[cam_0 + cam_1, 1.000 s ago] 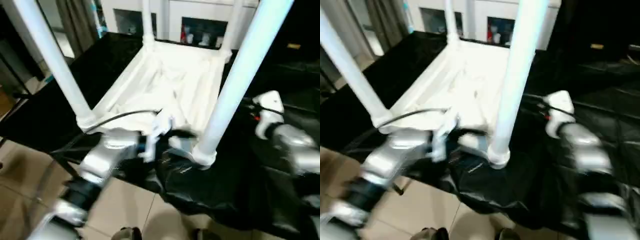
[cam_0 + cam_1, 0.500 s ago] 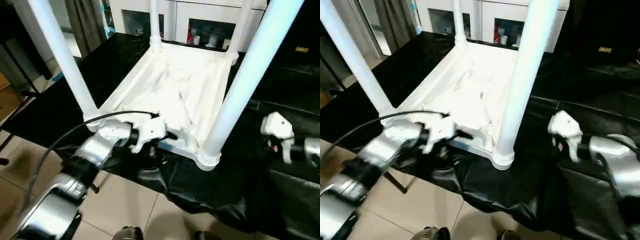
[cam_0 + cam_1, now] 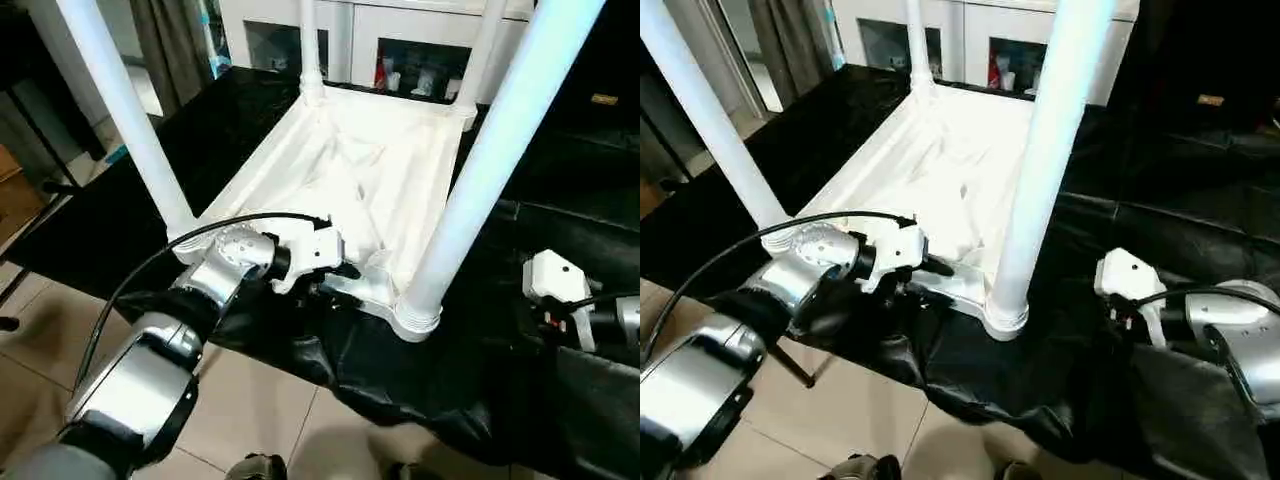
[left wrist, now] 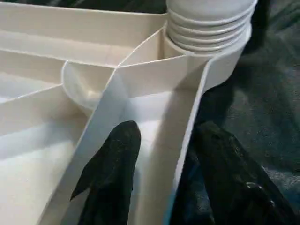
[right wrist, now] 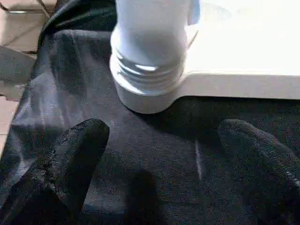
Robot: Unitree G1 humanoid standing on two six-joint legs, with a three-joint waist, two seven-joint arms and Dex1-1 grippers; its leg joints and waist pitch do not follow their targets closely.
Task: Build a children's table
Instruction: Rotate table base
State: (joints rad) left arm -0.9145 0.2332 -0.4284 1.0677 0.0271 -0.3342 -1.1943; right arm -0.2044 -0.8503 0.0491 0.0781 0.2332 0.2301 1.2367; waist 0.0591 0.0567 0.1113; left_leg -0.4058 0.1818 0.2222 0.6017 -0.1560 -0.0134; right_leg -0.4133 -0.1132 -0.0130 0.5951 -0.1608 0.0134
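The children's table (image 3: 350,190) lay upside down in the centre of the head views, its ribbed underside facing up on a work surface draped in a black cloth (image 3: 420,380). All four legs stood in the corner sockets: the near-right leg (image 3: 490,160) rose steeply through the right of the frame, the near-left leg (image 3: 120,110) through the upper left, and two far legs (image 3: 310,45) stood at the top edge in front of a white cabinet (image 3: 400,30). Judged from that, the assembly looked nearly complete (whether each leg was fully seated could not be told), with turning the table upright seemingly left to do.

The left gripper (image 4: 159,154) sat at the near edge of the tabletop, lower centre-left of the head views, beside the near-right corner socket (image 4: 206,28). Its fingers (image 4: 112,164) straddled the rim wall, one inside the ribbed underside and one outside against the cloth; whether they had actually pinched the wall could not be told. The silver left forearm ran up from the lower left corner, bent at the elbow.

The right gripper (image 5: 159,154) hovered over the cloth at the lower right, well apart from the table, its fingers spread wide and holding nothing, pointed toward the base of the near-right leg.
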